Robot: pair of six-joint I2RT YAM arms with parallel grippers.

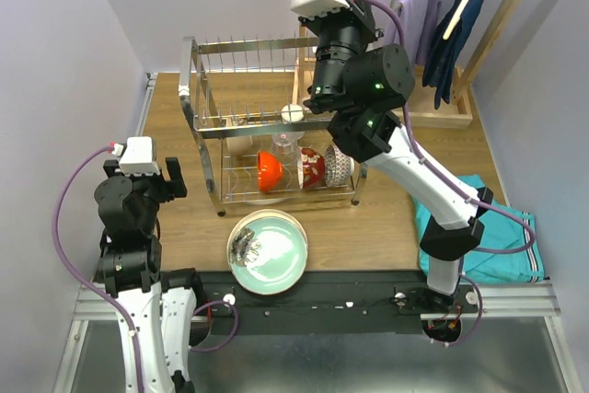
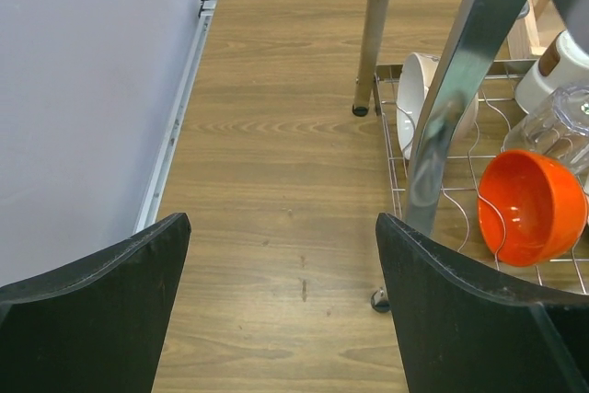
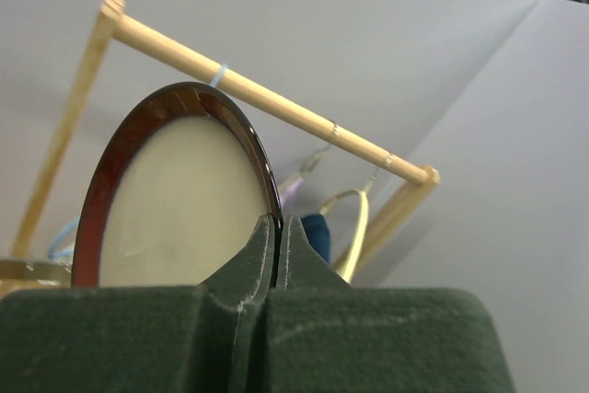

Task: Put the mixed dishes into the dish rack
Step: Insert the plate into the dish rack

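Could clip the prongs of the one dish rack (image 1: 198, 89) on the way down and slip (only a thin rim pinch), with the dark-red-rimmed plate (image 3: 175, 200) held high above the upper tier between the pressed-together fingers of the right gripper (image 3: 278, 227). Counting downward: two plates, including the pale green plate (image 1: 276, 260) flat on the table before the rack; three on the lower tier, orange bowl (image 1: 269, 170), red-patterned bowl (image 1: 313, 168), blue-white bowl (image 1: 339, 165); one glass (image 1: 286, 146); two cups (image 1: 239, 143). Leaves the left gripper (image 2: 281, 227) spread wide, empty.
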